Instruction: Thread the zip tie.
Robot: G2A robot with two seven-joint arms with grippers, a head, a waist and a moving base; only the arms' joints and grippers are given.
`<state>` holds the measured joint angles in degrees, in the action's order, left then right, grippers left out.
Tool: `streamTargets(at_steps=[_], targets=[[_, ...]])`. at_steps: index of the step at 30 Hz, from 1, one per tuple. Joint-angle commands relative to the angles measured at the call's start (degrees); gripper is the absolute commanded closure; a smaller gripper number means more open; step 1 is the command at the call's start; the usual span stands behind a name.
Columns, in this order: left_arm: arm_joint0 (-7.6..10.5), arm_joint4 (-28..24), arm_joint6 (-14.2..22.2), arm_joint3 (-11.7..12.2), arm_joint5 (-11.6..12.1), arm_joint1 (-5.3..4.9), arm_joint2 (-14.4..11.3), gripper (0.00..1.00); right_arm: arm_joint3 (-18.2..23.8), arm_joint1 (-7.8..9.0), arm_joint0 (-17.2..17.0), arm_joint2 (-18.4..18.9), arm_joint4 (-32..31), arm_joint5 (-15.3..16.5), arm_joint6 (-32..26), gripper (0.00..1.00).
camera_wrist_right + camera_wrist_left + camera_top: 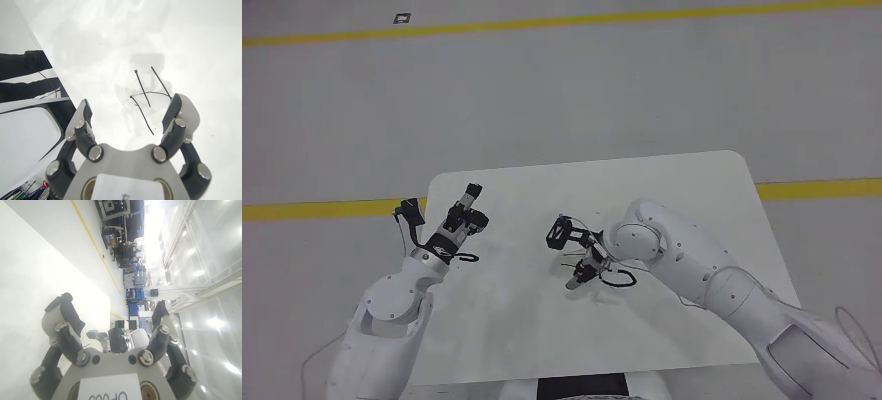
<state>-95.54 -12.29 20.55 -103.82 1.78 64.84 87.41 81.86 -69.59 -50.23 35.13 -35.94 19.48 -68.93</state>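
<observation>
From above, the white table (682, 190) stood on a pale grey floor (642, 90) crossed by yellow lines (542, 22). The left gripper (472, 195) hung over the table near its far left corner. The right gripper (572, 283) was low over the middle of the table. In the left wrist view, the left gripper (113, 311) had its fingers (69, 313) spread wide with nothing between them, above bare white tabletop (37, 275). The right arm (139, 339) showed farther off. Past the table's rounded corner a yellow line ran along the floor, and behind it lay a bright hall with racks, screens and blue workstations. In the right wrist view, the right gripper (130, 109) was also wide apart and empty, its ribbed pads (171, 111) just above the table. Three black zip ties (143, 89) lay loose on the table just ahead of it, near the table's middle. They were thin, straight straps lying roughly parallel, and two showed a small square head. One end of the third was hidden behind a pad. A thinner curved black strand (155, 92) crossed them. The tabletop there was glossy, with pale reflections.
</observation>
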Motion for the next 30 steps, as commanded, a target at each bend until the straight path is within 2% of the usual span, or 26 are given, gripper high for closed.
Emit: streamTargets(at_steps=[1, 6, 8, 10, 18, 21, 26, 27, 28, 30], targets=[[0.0, 0.0, 0.0, 0.0, 0.0, 0.0, 0.0, 0.0, 0.0, 0.01, 0.0, 0.0, 0.0, 0.0, 0.0, 0.0], [0.0, 0.0, 0.0, 0.0, 0.0, 0.0, 0.0, 0.0, 0.0, 0.01, 0.0, 0.0, 0.0, 0.0, 0.0, 0.0], [0.0, 0.0, 0.0, 0.0, 0.0, 0.0, 0.0, 0.0, -0.7, -0.35, 0.2, -2.3, -4.3, 0.0, 0.0, 0.0], [0.0, 0.0, 0.0, 0.0, 0.0, 0.0, 0.0, 0.0, -1.3, -0.66, 0.9, -3.2, -5.9, -0.2, -0.3, 0.0], [0.0, 0.0, 0.0, 0.0, 0.0, 0.0, 0.0, 0.0, -1.3, -0.66, 0.9, -3.2, -5.9, -0.2, -0.3, 0.0], [0.0, 0.0, 0.0, 0.0, 0.0, 0.0, 0.0, 0.0, -0.5, -0.63, 0.6, -3.7, -7.8, 0.0, 2.4, 0.0], [0.0, 0.0, 0.0, 0.0, 0.0, 0.0, 0.0, 0.0, -0.6, -0.59, 1.3, -4.6, -8.3, 0.0, 3.4, 0.0], [0.0, 0.0, 0.0, 0.0, 0.0, 0.0, 0.0, 0.0, -0.8, -0.6, 1.4, -4.7, -8.5, 0.0, 3.5, 0.15], [0.0, 0.0, 0.0, 0.0, 0.0, 0.0, 0.0, 0.0, -0.9, -0.6, 1.6, -4.9, -8.7, 0.0, 3.8, 0.48], [0.0, 0.0, 0.0, 0.0, 0.0, 0.0, 0.0, 0.0, -1.3, -0.61, 1.7, -4.9, -9.3, 0.0, 4.5, 0.64]])
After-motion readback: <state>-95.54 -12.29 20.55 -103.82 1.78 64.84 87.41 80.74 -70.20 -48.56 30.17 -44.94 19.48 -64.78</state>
